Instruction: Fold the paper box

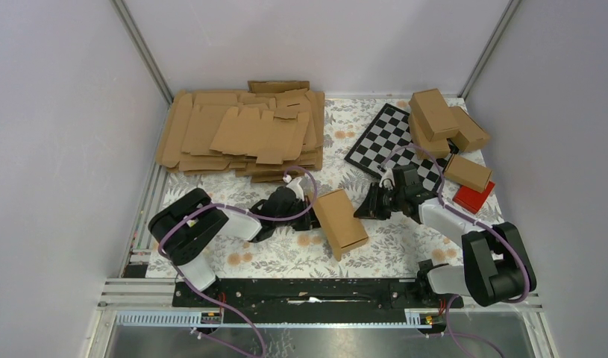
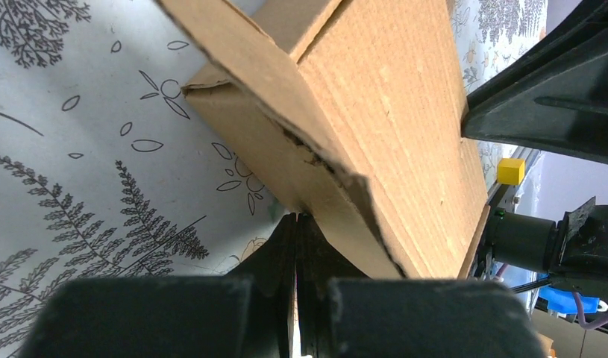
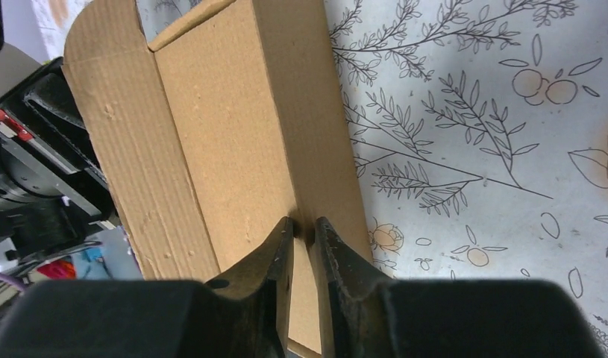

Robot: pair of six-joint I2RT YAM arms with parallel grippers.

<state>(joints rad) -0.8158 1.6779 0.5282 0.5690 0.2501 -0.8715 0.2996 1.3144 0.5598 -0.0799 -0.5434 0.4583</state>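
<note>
The desk [image 1: 405,246] carried a heap of flat blanks [image 1: 241,134] at far left, with a checkerboard [image 1: 383,138] and some finished cartons [image 1: 442,119] at far right. I judged these to be stock and output, kept away from the working patch. The box [image 1: 342,222] lay near the middle, already shaped into an oblong but with its long lid flap still sticking out, and slanting from far left to near right between the two arms. The left claw [image 1: 314,217] was shut, its tips at the box's lower left edge. Whether a flap was nipped between them I could not tell. The right claw [image 1: 364,209] was all but closed — only a slit between its fingers [image 3: 282,246], gripping nothing — with its tips against the opposite side. Bracing from both sides probably squared the walls and stopped the box sliding. A red block [image 1: 474,198] sat at right, apart.
</note>
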